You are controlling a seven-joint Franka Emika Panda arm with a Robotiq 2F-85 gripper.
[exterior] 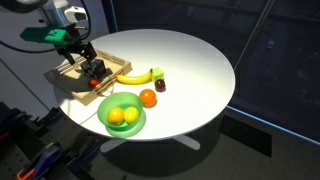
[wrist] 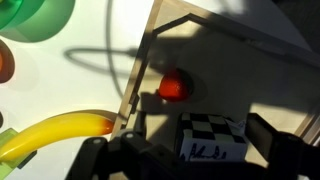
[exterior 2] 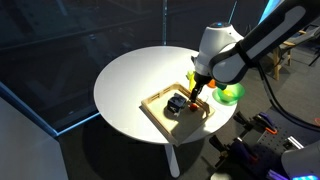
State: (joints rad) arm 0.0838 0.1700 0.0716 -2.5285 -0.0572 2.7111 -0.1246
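Observation:
My gripper [wrist: 197, 135] is open and hangs low over a shallow wooden tray [exterior: 66, 79]. In the wrist view a small box with a black-and-white checkered top [wrist: 213, 137] sits between the two dark fingers [wrist: 268, 138], with a gap on either side. A small red round thing [wrist: 175, 87] lies on the tray floor just beyond the box. In both exterior views the gripper [exterior: 84, 60] [exterior 2: 197, 93] is above the tray [exterior 2: 158, 109], next to a dark object [exterior 2: 177, 104].
A banana [exterior: 138, 75] lies just outside the tray's edge, with a dark plum-like fruit [exterior: 158, 86] and an orange [exterior: 148, 97] near it. A green bowl [exterior: 135, 125] holding yellow and orange fruit stands near the round white table's [exterior: 200, 60] front edge.

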